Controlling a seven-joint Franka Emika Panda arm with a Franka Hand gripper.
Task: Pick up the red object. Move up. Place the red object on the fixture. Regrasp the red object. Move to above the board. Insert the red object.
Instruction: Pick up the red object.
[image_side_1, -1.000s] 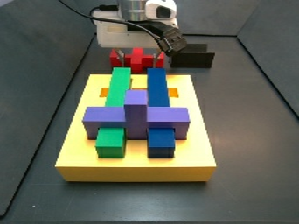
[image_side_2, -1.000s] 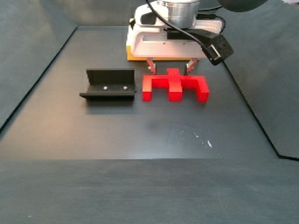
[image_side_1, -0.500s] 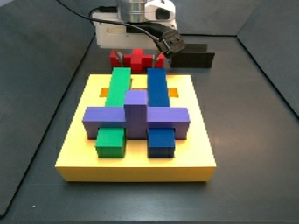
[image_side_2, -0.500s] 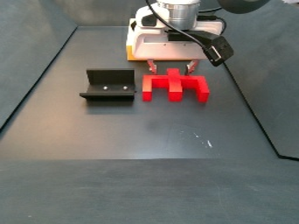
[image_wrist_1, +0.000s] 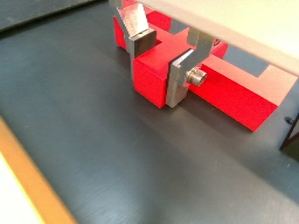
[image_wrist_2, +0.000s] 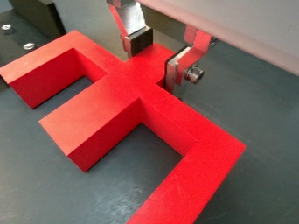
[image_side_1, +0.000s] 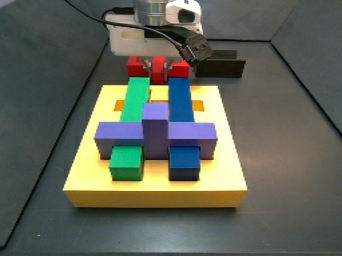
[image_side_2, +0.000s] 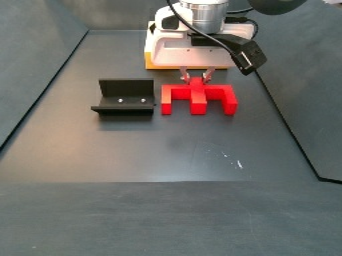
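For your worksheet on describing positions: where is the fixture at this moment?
In a side view the fixture stands on the dark floor just left of the red object, apart from it. The gripper is down at the red object, not the fixture.

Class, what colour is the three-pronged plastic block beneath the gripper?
Bright red three-pronged plastic block, clearest in a wrist view under the gripper.

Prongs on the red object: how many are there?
3. All show in a wrist view: one prong nearest the fixture, the middle prong, and the far prong. The gripper straddles the bar at the middle prong.
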